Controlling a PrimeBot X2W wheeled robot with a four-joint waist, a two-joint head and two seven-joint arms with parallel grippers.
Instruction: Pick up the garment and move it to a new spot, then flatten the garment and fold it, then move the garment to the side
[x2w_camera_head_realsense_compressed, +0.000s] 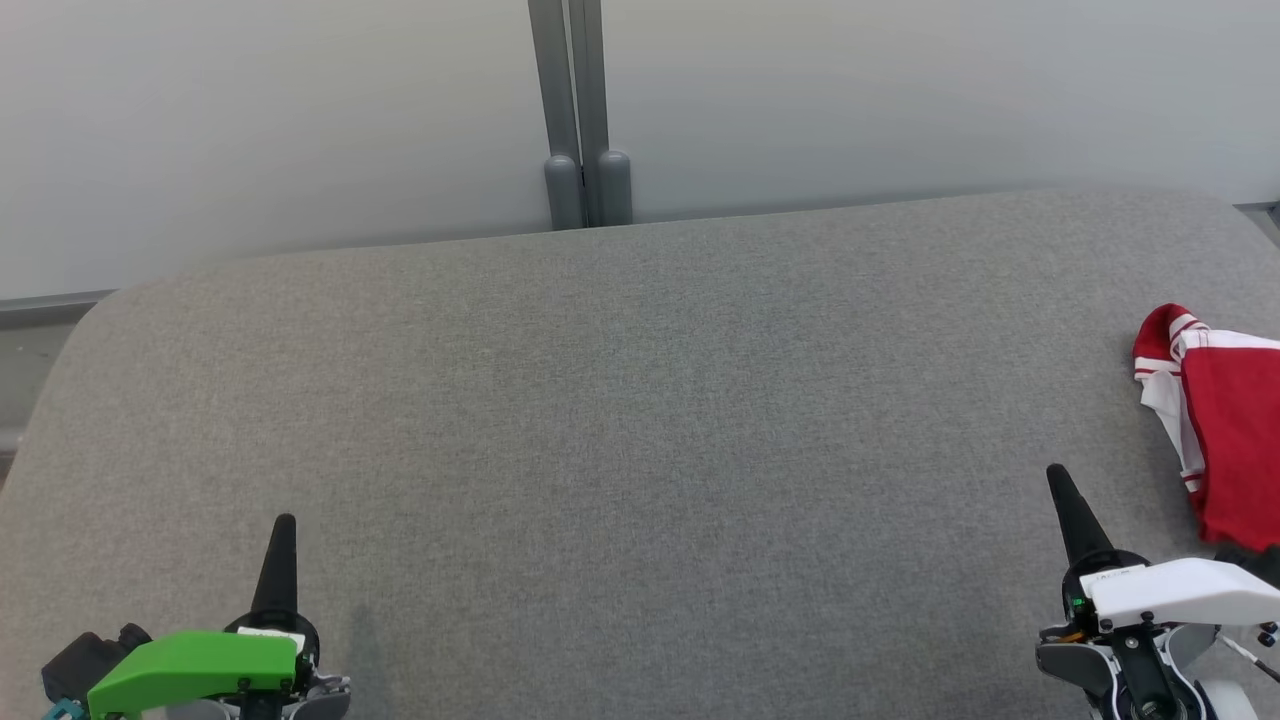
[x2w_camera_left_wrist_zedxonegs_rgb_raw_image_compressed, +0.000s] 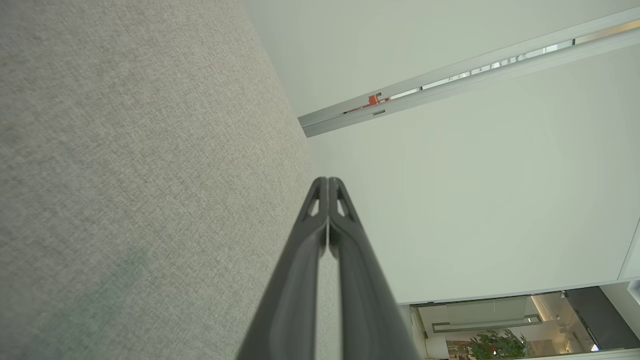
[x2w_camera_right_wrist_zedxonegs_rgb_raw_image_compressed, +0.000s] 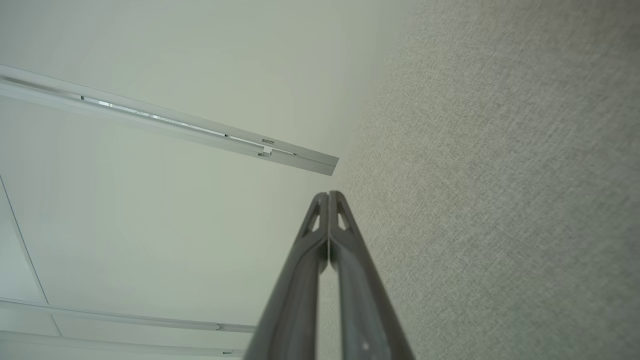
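Garment (x2w_camera_head_realsense_compressed: 1235, 440), red with white trim, lies folded at the grey table's (x2w_camera_head_realsense_compressed: 640, 400) right edge, partly cut off in the head view. Its long axis runs roughly far-to-near along that edge.

My right gripper (x2w_camera_head_realsense_compressed: 1058, 478) is at the table's front right, fingers pressed together on nothing. The garment is just to its right and slightly beyond.

Left gripper (x2w_camera_head_realsense_compressed: 285, 525), likewise closed and empty, is at front left, well apart.

Right arm is nearer, so I judge the reach is its job. Nothing but table cloth lies between. A grey post (x2w_camera_head_realsense_compressed: 588, 190) stands behind the far edge, out of the way.

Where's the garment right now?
In the head view the garment lies at the right edge of the grey surface, just beyond the right gripper, partly out of frame.
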